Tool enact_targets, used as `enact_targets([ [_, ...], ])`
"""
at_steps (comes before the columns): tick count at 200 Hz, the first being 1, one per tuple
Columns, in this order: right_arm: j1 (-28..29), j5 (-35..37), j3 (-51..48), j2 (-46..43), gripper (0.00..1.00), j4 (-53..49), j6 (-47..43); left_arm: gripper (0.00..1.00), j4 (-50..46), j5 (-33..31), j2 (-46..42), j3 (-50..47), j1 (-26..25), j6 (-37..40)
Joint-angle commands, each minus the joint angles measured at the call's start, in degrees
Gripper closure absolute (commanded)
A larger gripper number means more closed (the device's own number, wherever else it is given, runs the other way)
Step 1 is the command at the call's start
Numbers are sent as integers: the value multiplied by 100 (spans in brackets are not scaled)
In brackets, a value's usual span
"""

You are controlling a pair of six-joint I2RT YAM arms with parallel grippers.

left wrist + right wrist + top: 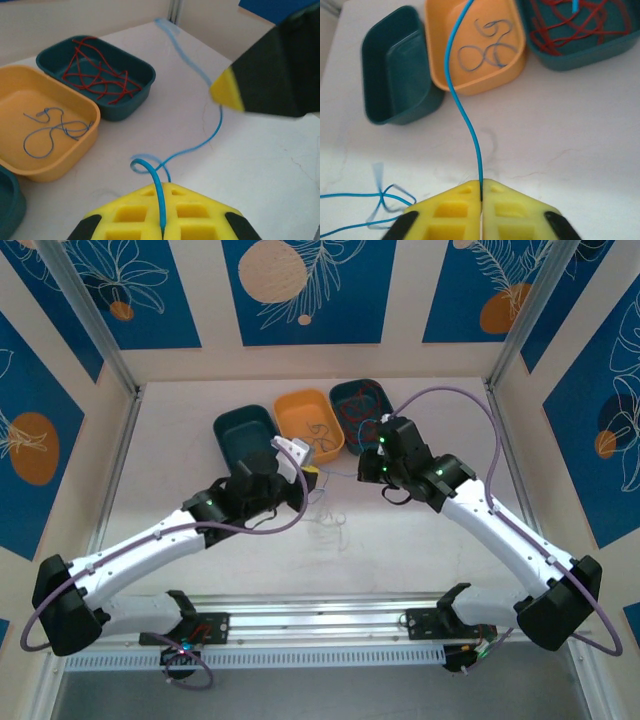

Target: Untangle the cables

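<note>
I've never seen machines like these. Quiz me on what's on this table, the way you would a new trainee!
1. True or false: the left gripper is shut on a blue cable.
2. What lies in the orange tray? A: red wires. B: blue-grey wires. C: nothing.
3. One teal tray has cables in it. What colour are they?

Key: 1 true; 2 B; 3 red.

Smooth matt plastic on orange tray [67,152] and teal tray [127,107], glossy blue cable [200,145], matt faintly veined counter [255,170].
</note>
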Motion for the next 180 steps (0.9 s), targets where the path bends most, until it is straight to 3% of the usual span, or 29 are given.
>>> enact_targets([
  [1,-11,-1092,-282,-38,82,616,-389,100,-898,229,36,515,94,195],
  [28,75,-1505,-792,-233,71,1064,-546,100,-1229,318,46,805,139,199],
  [110,297,-1997,-1781,-518,56,2028,-772,100,-1328,359,-209,1289,211,331],
  [180,767,-1445,-2032,-360,53,2473,-1079,100,-1286,242,-209,1635,250,480],
])
